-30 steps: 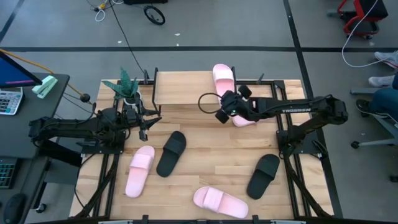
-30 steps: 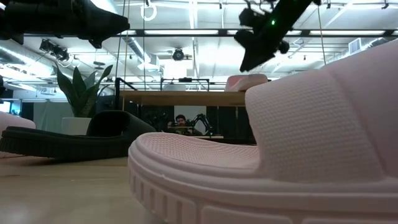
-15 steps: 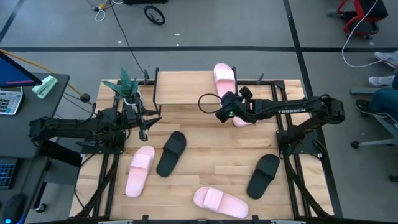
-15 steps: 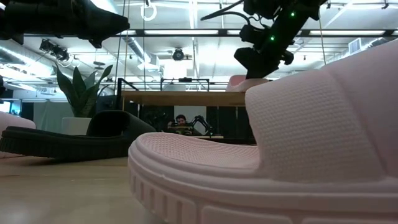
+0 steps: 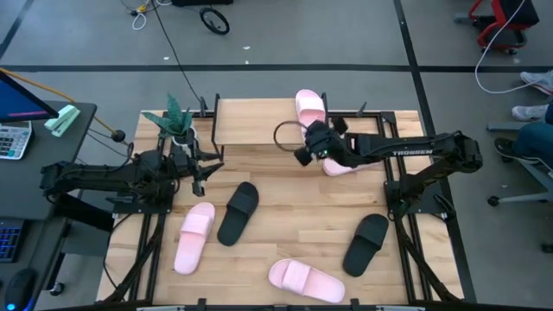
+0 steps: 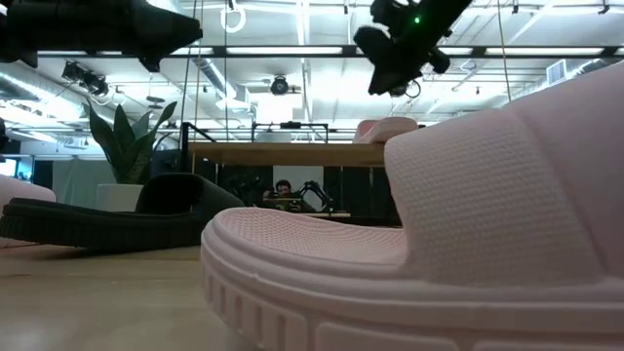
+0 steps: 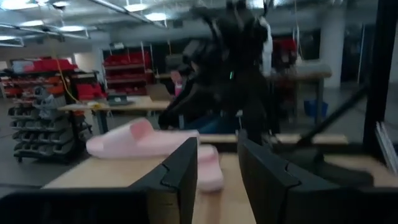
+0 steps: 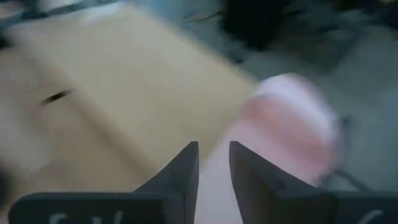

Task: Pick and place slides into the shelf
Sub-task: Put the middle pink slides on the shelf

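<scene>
One pale pink slide [image 5: 310,107] sits on the shelf [image 5: 259,121]; my right gripper [image 5: 304,149], jaws narrowly apart and empty, hovers close by. Five remain on the table [image 5: 285,216]. Left gripper [image 5: 206,166] waits, jaws apart.

The shelf [image 5: 263,121] stands at the far edge of the table [image 5: 294,216]. One slide [image 5: 309,107] lies on its right end, another [image 5: 339,164] on the table just in front of that end. A potted plant [image 5: 175,123] sits just left of the shelf. Well in front lie four more slides: two side by side [image 5: 195,237] [image 5: 238,212] toward the left, one [image 5: 366,244] toward the right, one [image 5: 305,280] nearest the front edge.
</scene>
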Tool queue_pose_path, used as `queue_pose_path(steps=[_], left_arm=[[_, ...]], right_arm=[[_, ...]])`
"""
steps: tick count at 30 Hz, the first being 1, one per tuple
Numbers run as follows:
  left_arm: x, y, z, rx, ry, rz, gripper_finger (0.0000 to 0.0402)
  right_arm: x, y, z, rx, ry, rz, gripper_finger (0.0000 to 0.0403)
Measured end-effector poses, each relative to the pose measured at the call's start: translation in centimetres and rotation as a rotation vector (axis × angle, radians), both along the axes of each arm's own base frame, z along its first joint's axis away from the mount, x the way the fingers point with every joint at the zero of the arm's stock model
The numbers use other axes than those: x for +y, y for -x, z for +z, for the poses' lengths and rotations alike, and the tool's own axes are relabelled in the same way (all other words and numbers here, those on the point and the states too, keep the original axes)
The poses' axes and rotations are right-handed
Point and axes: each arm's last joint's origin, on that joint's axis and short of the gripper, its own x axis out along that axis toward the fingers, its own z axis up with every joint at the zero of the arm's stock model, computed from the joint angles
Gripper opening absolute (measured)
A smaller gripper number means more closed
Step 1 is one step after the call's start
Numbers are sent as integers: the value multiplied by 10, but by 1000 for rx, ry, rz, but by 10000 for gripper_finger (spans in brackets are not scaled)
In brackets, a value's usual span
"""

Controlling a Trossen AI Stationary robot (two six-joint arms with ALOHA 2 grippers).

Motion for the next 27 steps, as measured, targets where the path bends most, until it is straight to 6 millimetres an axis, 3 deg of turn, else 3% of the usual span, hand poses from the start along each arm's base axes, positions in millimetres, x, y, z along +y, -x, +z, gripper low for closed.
queue_pose_path(steps=[5, 13, 19, 27], left_arm=[[-9, -7, -3, 83, -69, -59, 113], [-26, -31, 35, 353, -86, -138, 111], [-44, -43, 46, 716, -110, -248, 99], [-87, -59, 35, 811, -110, -405, 76]], right_arm=[[34, -5, -9, 38, -121, 279, 91], [83, -3, -14, 137, -58, 555, 91], [90, -3, -12, 174, 16, 636, 91], [81, -8, -8, 100, 8, 576, 89]])
